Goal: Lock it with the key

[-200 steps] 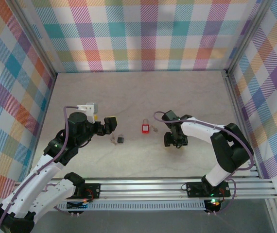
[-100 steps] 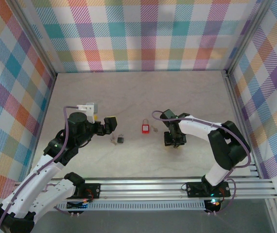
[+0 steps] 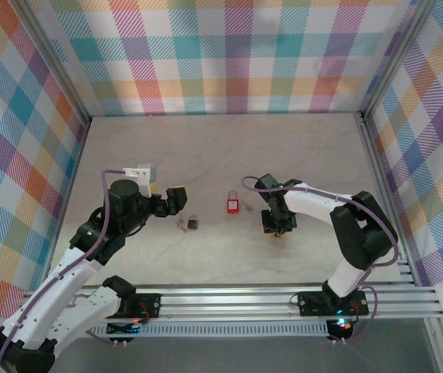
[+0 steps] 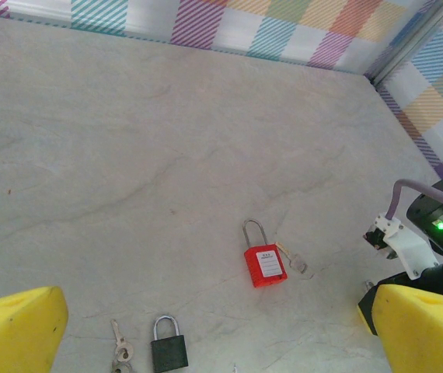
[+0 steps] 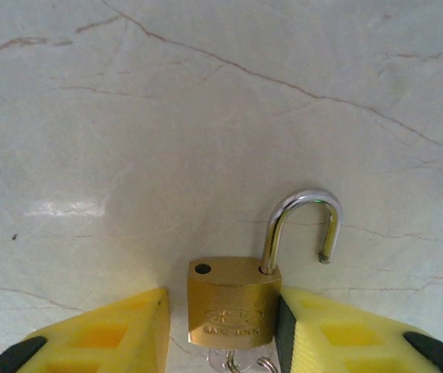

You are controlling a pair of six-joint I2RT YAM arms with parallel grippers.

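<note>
Brass padlock [image 5: 233, 303] lies flat on the table [image 3: 206, 148], right of centre, w/ its body between the yellow fingers [image 5: 97, 338] of the right gripper [image 5: 221, 301]; shackle [image 5: 270, 245] is swung open, one leg in the body, free end apart from it and pointing away from the wrist; a bit of key ring [image 5: 241, 362] shows at the lock's underside, cropped by the frame edge, so can't tell if a key sits in the keyhole.

Right gripper, seen from above [image 3: 277, 224], is down at the table over that lock; jaws part-closed around the body; one finger pressed vs. the shackle side, the other w/ a thin strip of table showing between it and the lock, so not clamped yet.

Left gripper [image 3: 176, 198] hangs above the table's left half, jaws spread wide, nothing between them; its fingers [image 4: 19, 326] sit at both lower corners of the left wrist view.

Red padlock [image 3: 232, 204] lies near the middle, shackle closed, a small key [image 4: 293, 256] just beside it; black padlock [image 3: 193, 223] lies nearer the left gripper, shackle closed, w/ loose keys [image 4: 119, 356] just beside it; both well apart from the brass one.
</note>
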